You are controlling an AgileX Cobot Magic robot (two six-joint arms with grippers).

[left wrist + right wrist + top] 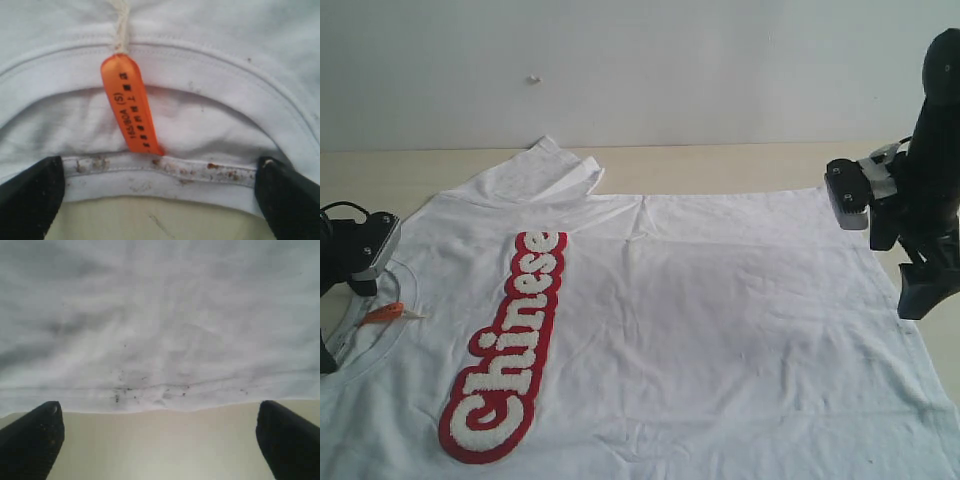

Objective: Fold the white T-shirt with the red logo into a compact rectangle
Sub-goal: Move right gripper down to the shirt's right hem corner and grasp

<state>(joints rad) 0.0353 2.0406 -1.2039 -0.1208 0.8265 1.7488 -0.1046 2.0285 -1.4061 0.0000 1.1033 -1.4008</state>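
Observation:
The white T-shirt (720,310) lies flat on the table, neck to the left, hem to the right. Its red logo (505,350) runs across the chest. My left gripper (332,300) stands open at the collar; in the left wrist view its fingers (30,195) straddle the stained ribbed collar (165,172), with the orange neck tag (131,105) just beyond. My right gripper (918,290) hovers open at the hem; in the right wrist view the hem edge (160,397) lies just ahead of the fingers (35,435), which hold nothing.
The far sleeve (545,168) is bunched and partly folded over near the back. A strip of beige table (740,165) shows behind the shirt, ending at a white wall (640,60). The shirt's near side runs out of the exterior view.

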